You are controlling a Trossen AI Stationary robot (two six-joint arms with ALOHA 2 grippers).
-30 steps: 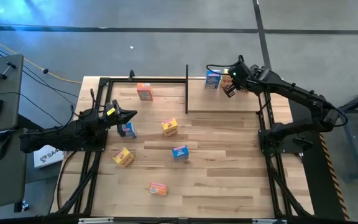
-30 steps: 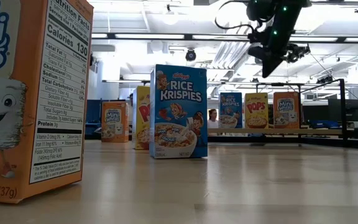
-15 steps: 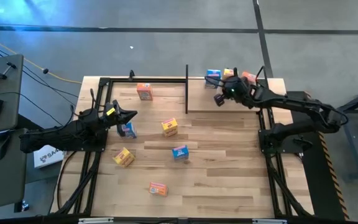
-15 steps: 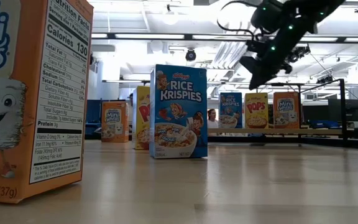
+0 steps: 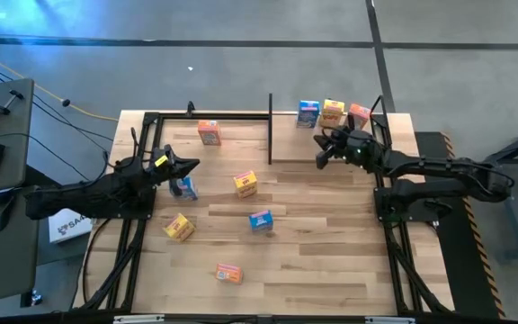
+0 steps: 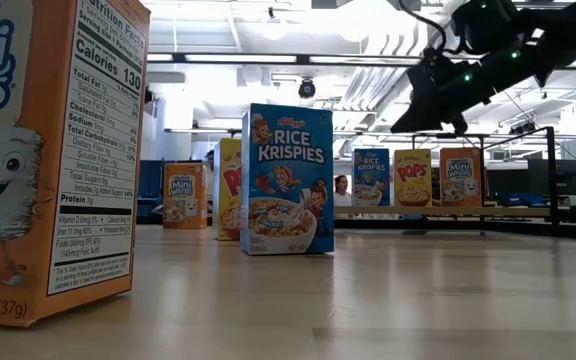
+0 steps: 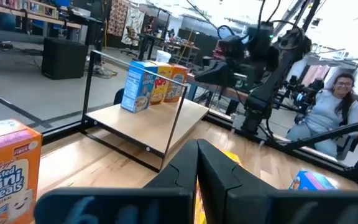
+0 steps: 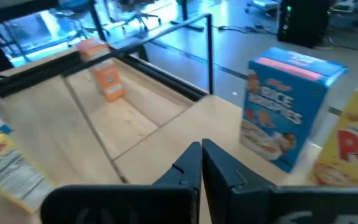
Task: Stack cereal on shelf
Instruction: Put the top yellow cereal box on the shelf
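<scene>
Right hand [image 5: 321,151] hangs over the shelf [image 5: 353,155], fingers pinched together and carrying nothing; its own camera shows the two dark fingertips [image 8: 199,163] meeting, with a blue Rice Krispies box [image 8: 288,107] just beyond and a yellow box beside it cut off at the frame's edge. Left hand [image 5: 192,166] sits closed too, empty, high over the tabletop's [image 5: 331,261] left side, right by a blue box [image 5: 185,187] that its arm partly covers from above.

Starting nearest the front edge: an orange Mini-Wheats box [image 5: 228,273] stands alone, so close to the low camera that its front is cropped and the nutrition panel shows beside it. Next back, a yellow box [image 5: 179,227] and a blue Rice Krispies box [image 5: 260,220]; from table height that blue one hides most of the yellow box [image 5: 245,184] behind it. Farther still, an orange box [image 5: 209,132] stands near the far left corner.

At the back right, three boxes line the shelf's rear edge, blue [image 5: 308,113], yellow [image 5: 333,112] and orange [image 5: 359,114], upright and side by side. Black posts and a rail [image 5: 270,129] fence the shelf's left side. A person [image 7: 328,112] sits beyond the tabletop in the left wrist view.
</scene>
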